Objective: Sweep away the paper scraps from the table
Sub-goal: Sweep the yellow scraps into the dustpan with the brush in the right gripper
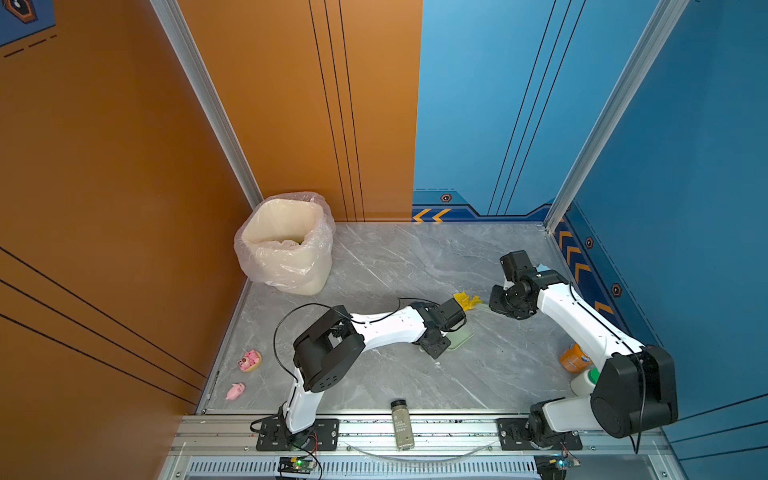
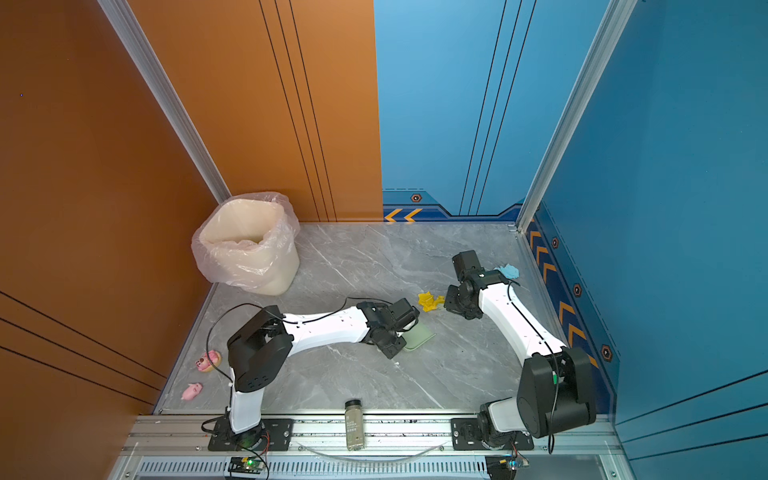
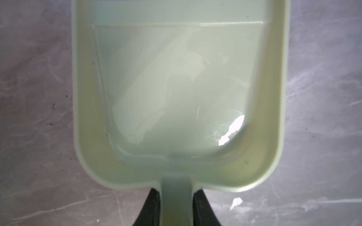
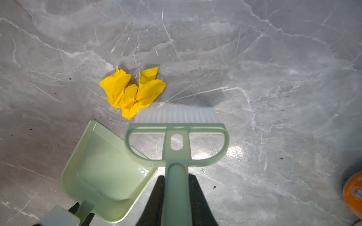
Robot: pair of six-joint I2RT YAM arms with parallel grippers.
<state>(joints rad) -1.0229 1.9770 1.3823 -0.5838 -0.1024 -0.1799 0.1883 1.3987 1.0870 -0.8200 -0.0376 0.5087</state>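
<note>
Right of the table's middle, in both top views, two paper scraps (image 2: 431, 301) show on the table (image 2: 353, 266): a yellow wad (image 1: 467, 300) lying between the two wrists, and a light blue wad (image 2: 509, 271) near the right edge, just behind the right arm's wrist. A pale green dustpan (image 2: 422, 337) lies flat on the marble on the side of the yellow wad nearer the edge that carries the arm bases; the jaws of both arms are hidden under their wrists from up here. Seen from the left wrist, the left gripper (image 3: 176, 192) has its black fingers (image 3: 154, 205) pinched on the dustpan's handle, and the pan is empty. Seen from the right wrist, the right gripper (image 4: 176, 177) is clamped on the handle of a brush (image 4: 177, 135), whose white bristles are held above the table. The yellow wad sits just beyond the bristle row and off its end on the dustpan's side, touching it or nearly so in that view, and the pan's open lip runs partly under the brush head. As I judge it, the bristles must get past the wad to its far side and draw it back along the pan's axis. The right arm is much the nearer to the blue wad.
</note>
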